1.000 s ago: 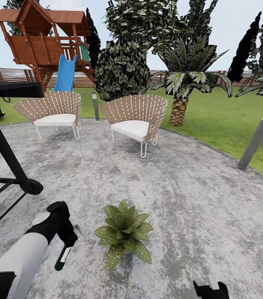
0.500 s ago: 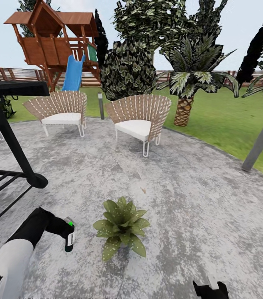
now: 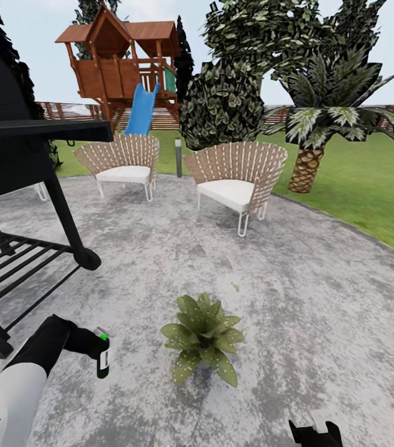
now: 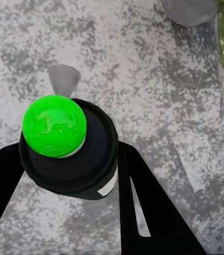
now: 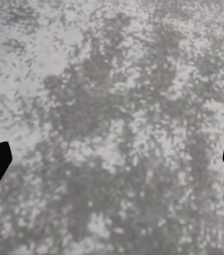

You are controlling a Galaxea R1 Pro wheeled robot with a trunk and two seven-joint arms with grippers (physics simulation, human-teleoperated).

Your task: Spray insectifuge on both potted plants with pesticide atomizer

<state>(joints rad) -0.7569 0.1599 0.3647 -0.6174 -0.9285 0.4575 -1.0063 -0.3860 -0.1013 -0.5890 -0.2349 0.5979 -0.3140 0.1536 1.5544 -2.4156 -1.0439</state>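
The atomizer [image 3: 102,358] is held upright, pinched in the left gripper [image 3: 91,345], with the plant [image 3: 204,338] near its right side on the patio [image 3: 321,298], so spray may be wasted if the nozzle is misaimed; the right gripper [image 3: 314,430] is spread.

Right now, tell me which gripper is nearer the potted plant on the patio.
Left. The left gripper, shut on the pesticide atomizer, hangs just beside the potted plant. The right gripper sits low at the head view's bottom edge, farther off.
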